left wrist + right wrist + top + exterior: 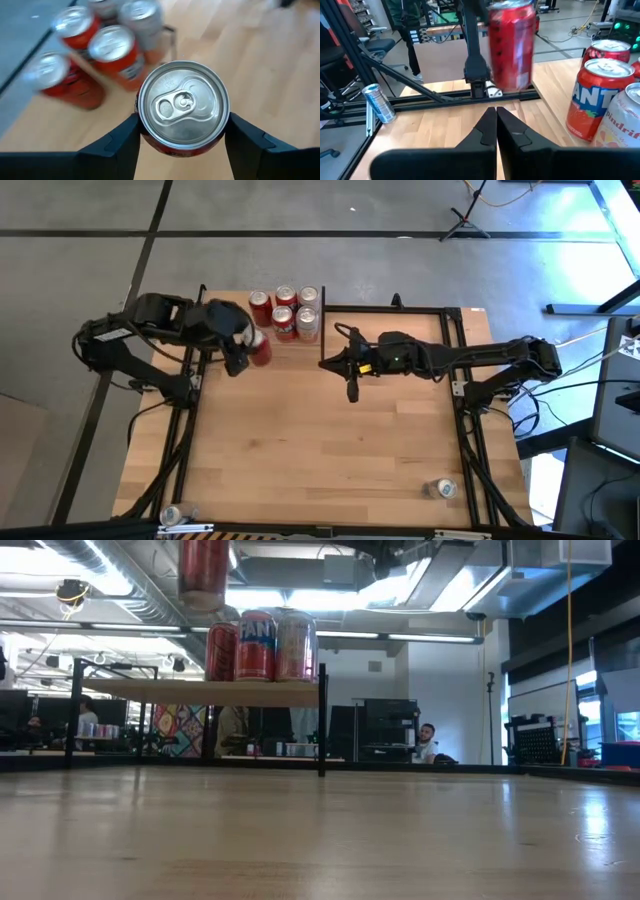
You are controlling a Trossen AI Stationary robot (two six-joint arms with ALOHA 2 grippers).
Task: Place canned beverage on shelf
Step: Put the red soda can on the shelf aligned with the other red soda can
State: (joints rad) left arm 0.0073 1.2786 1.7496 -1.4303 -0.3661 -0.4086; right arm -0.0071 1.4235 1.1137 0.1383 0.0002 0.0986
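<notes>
Overhead, left hand (243,352) clamped on red can (259,348), beside shelf (310,351) edge, right hand (352,390) together.

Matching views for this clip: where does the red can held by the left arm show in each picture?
High view: the held red can in the left gripper, beside the shelf's cans.
Low view: its bottom end at top left, above the shelf.
Left wrist view: centre, lid up.
Right wrist view: top centre.
Shared landmark: the Fanta can.

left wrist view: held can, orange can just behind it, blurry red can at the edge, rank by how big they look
1. held can, clamped in the left gripper, nearest the camera
2. orange can
3. red can, about equal to the orange one; unsure
</notes>
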